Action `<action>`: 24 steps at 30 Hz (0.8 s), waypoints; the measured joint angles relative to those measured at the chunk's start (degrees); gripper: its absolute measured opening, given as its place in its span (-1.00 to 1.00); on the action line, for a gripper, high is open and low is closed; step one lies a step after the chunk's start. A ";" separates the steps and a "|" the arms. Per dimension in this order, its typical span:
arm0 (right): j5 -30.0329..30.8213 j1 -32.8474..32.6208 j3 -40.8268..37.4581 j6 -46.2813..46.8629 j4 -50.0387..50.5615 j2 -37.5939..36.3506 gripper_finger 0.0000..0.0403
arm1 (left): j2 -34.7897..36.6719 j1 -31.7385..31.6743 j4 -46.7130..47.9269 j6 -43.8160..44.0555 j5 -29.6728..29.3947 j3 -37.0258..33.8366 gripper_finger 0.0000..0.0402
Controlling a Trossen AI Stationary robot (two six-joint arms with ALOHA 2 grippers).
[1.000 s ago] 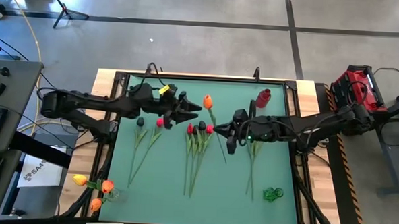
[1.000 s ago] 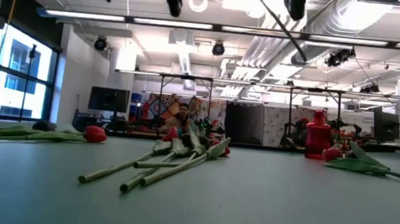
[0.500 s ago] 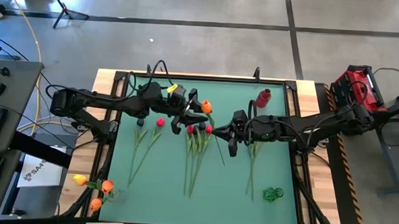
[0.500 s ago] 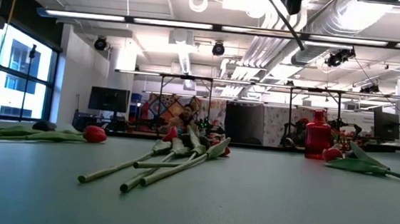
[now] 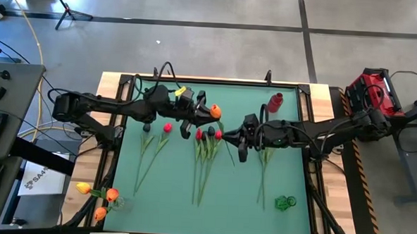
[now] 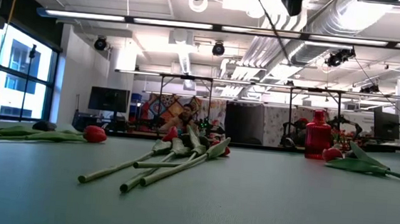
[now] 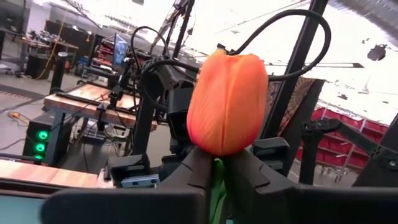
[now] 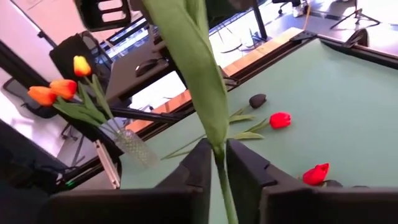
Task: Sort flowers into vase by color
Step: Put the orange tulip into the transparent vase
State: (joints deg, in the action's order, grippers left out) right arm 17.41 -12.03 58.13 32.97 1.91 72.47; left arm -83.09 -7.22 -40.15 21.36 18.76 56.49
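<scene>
An orange tulip hangs in the air over the middle of the green table, held by both grippers. My left gripper is shut just under the orange bud. My right gripper is shut lower on the stem, at the base of a long green leaf. Red and dark tulips lie flat on the table below. A glass vase with orange tulips stands at the near left corner. My left gripper pinches the green stem between its two fingers, right under the bud. The fingers come about level from the table's left and lie across the stem. The bud stands upright above them, clear of the table. My right gripper has the stem between its two fingers, where the long leaf joins it. The fingers come from the table's right, slanting slightly down, across the stem. The stem's lower end hangs free below, clear of the table.
A red vase stands at the far right and a green glass object at the near right. Two tulips lie at the left and one at the right. The glass vase also shows in the right wrist view.
My left gripper has moved toward the table's right up to the orange bud, rolled a little, and shut on the stem under it. The tulip has stayed in the air in my right gripper.
</scene>
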 joint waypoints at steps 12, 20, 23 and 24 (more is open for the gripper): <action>7.91 0.04 0.00 9.54 11.56 -5.45 -0.29 | 10.07 -3.64 17.52 -5.41 -1.55 0.00 -0.99; 10.64 0.00 0.00 17.27 23.73 -7.43 -0.26 | 23.59 -4.07 36.40 -11.09 -7.17 0.00 -0.99; 10.71 0.00 0.00 18.64 24.36 -7.21 -0.26 | 28.77 -4.07 42.20 -11.13 -8.20 0.00 -0.99; 10.71 0.00 0.00 18.64 24.48 -7.19 -0.26 | 30.52 -4.02 44.39 -11.09 -8.63 0.00 -0.99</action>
State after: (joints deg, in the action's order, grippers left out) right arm 28.12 -12.03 58.13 51.62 26.39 65.27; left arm -52.56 -11.25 4.24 10.27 10.13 56.49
